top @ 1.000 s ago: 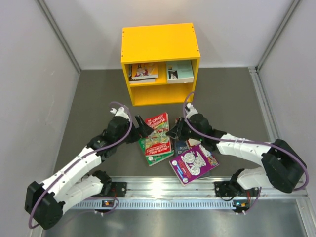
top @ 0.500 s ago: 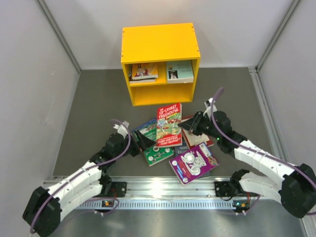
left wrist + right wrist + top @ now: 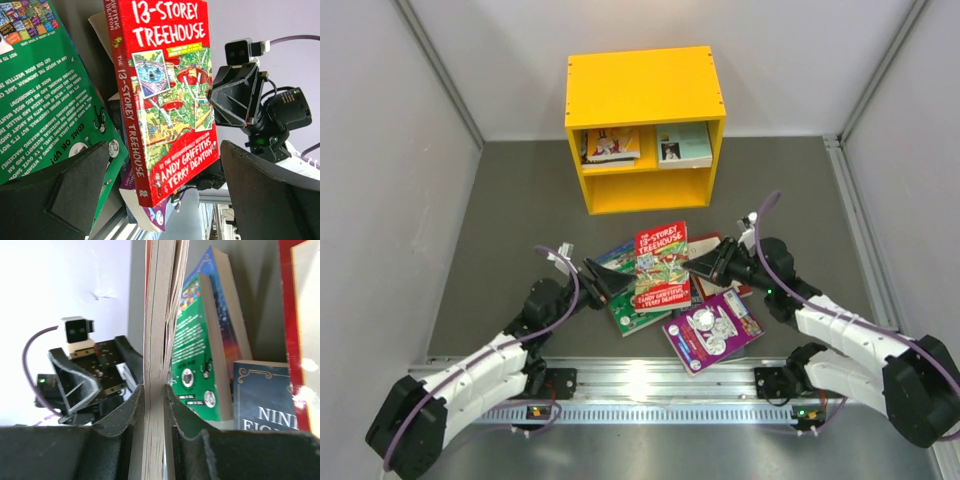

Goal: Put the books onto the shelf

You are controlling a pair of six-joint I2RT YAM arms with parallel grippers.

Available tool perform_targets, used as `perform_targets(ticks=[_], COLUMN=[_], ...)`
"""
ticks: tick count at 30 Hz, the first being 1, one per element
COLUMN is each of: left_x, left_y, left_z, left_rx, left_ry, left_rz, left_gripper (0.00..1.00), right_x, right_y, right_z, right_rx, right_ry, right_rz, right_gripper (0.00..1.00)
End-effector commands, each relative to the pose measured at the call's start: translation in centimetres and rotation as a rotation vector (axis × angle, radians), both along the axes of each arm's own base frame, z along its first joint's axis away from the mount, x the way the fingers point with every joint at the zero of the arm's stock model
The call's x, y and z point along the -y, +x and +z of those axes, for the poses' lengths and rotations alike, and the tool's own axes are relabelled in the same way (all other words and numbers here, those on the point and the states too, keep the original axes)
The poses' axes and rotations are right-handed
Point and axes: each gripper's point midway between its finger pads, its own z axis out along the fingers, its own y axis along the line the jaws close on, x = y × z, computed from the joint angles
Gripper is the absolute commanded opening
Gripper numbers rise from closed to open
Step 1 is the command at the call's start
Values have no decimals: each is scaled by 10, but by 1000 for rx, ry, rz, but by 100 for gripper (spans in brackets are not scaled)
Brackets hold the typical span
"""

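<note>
- A green book (image 3: 630,312) and a purple book (image 3: 712,330) lay piled on the tabletop (image 3: 520,200) near the shelf (image 3: 642,90).
- The left pincer (image 3: 603,283) stood spread wide.
- The right pincer (image 3: 703,262) pinched the red cartoon book (image 3: 662,268) above the pile.

Glossy red paperback (image 3: 165,100), matt plastic right tool (image 3: 154,405)

left arm: stretched low, reaching forward and inward | left tool (image 3: 604,283): jaws spread wide, gripping nothing, pointing toward the right tool | right arm: bent, reaching inward | right tool (image 3: 704,262): jaws pinched tight on the red book (image 3: 662,266) at its page edge
</note>
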Motion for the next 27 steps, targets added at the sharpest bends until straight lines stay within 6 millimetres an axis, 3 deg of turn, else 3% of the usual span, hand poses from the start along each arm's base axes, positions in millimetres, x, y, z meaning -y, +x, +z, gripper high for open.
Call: perform_targets(ticks=[1, 3, 8, 16, 18, 21, 25, 27], left_x=[5, 6, 7, 15, 19, 24, 34, 40], left_y=[2, 3, 2, 0, -1, 0, 1, 2], left_z=[19, 8, 2, 22, 23, 27, 29, 31], left_rx=[54, 22, 8, 62, 63, 70, 69, 73], left_ry=[-56, -11, -1, -84, -91, -109, -108, -106], left_rz=[-9, -19, -14, -31, -39, -42, -57, -68], left_gripper=[97, 96, 94, 89, 81, 57, 55, 47], right_x=[-6, -7, -11, -11, -11, -8, -8, -7], right_y=[6, 6, 8, 4, 3, 2, 1, 1], right_z=[46, 45, 50, 45, 42, 40, 38, 39], right_rx=[111, 95, 103, 90, 87, 92, 99, 108], right_ry=[173, 202, 246, 314, 327, 338, 342, 345], right_rz=[15, 17, 33, 33, 29, 16, 12, 7], right_gripper=[0, 0, 0, 0, 0, 0, 0, 0])
